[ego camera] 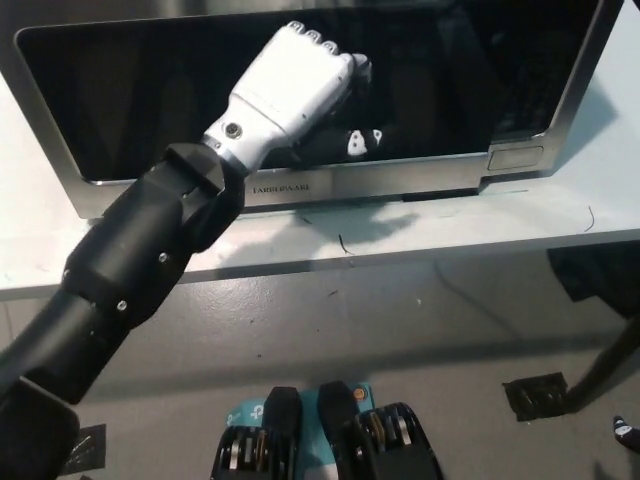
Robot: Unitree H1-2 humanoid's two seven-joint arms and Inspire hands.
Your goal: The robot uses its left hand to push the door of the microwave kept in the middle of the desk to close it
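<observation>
White desk runs across the upper half of the frame, above grey floor. Microwave sits at the desk's middle, toward 12 o'clock; its dark glass door is still slightly ajar. Left hand rests against the door glass at 12 o'clock, fingers curled together, gripping nothing. Its black forearm extends toward 7 o'clock. Right hand's fingertips show at the right edge, low down.
</observation>
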